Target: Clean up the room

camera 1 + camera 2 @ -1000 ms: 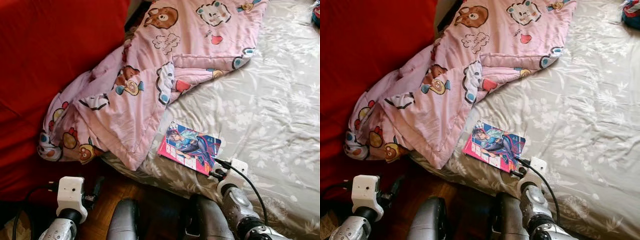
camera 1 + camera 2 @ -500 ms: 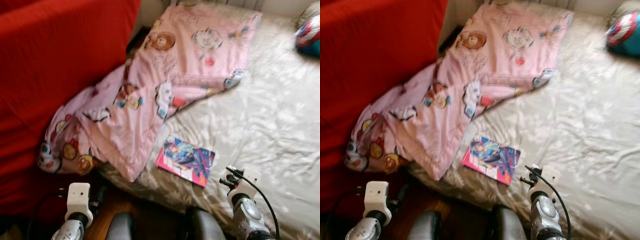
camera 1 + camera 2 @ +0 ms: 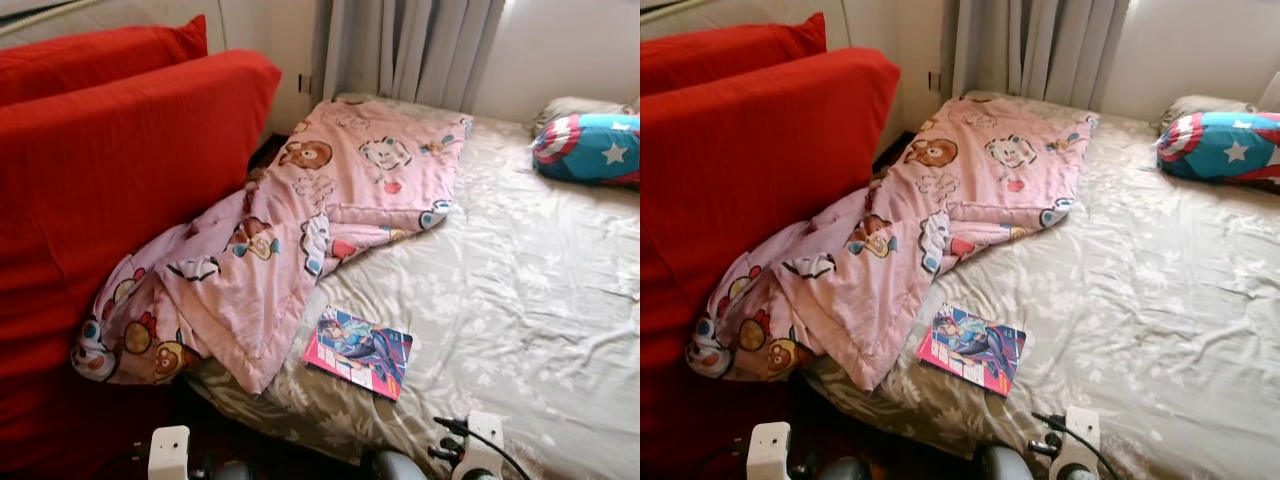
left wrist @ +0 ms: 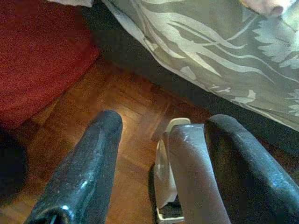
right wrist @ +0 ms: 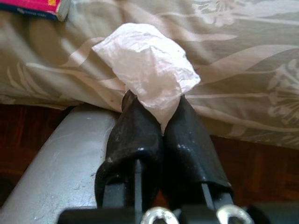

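Right tool (image 5: 161,126), low at the bed's (image 3: 520,300) near edge, pinches a crumpled tissue (image 5: 147,60) between closed fingers and should keep that squeeze until over a bin, while left tool (image 4: 163,154) hangs spread and empty.

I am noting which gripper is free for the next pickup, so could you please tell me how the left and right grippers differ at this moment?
The left gripper has its fingers spread apart and holds nothing; the right gripper is closed on a crumpled white tissue. The left looks down at the wooden floor beside the bed; the right faces the floral bedsheet. Both have two long black fingers.
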